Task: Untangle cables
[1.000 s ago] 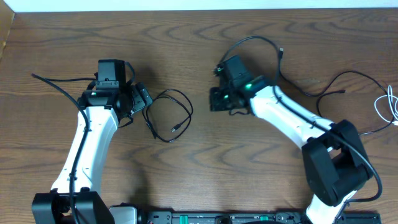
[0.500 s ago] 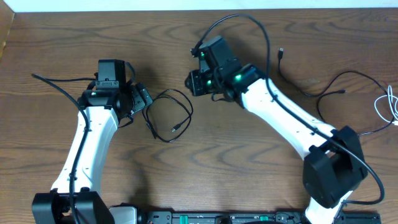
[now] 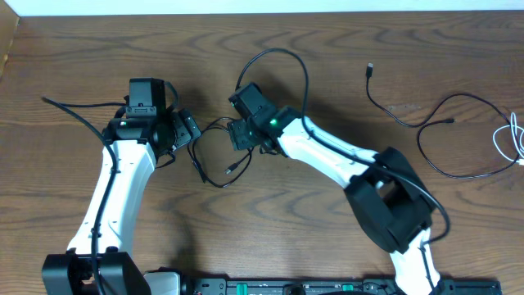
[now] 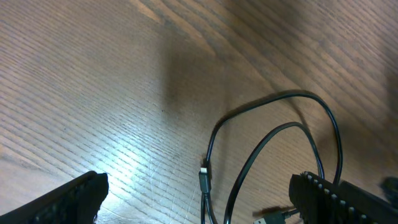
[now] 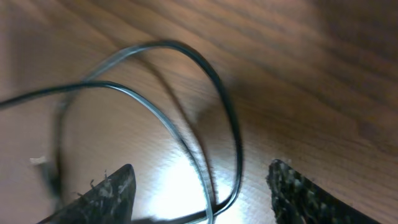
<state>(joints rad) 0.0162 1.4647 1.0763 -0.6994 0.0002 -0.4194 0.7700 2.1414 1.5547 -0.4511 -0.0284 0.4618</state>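
Observation:
A thin black cable (image 3: 214,183) lies in loose loops on the wooden table between my two grippers. My left gripper (image 3: 194,135) stands open at the loop's left side; in the left wrist view its fingers (image 4: 68,200) are wide apart, with the cable's strands (image 4: 273,127) and a small plug (image 4: 204,176) on the table between them. My right gripper (image 3: 237,135) hovers over the loop's right side, open, with two curved strands (image 5: 205,68) between its fingertips (image 5: 107,194). A second black cable (image 3: 426,141) and a white cable (image 3: 516,135) lie at the far right.
The right arm's own thicker black wire (image 3: 282,56) arcs above its wrist. The second black cable's plug end (image 3: 370,67) points toward the back edge. The white cable reaches the table's right edge.
My right arm has swung left from the table's middle to the black loop, and its jaws have opened. The left arm and the cables have not moved.

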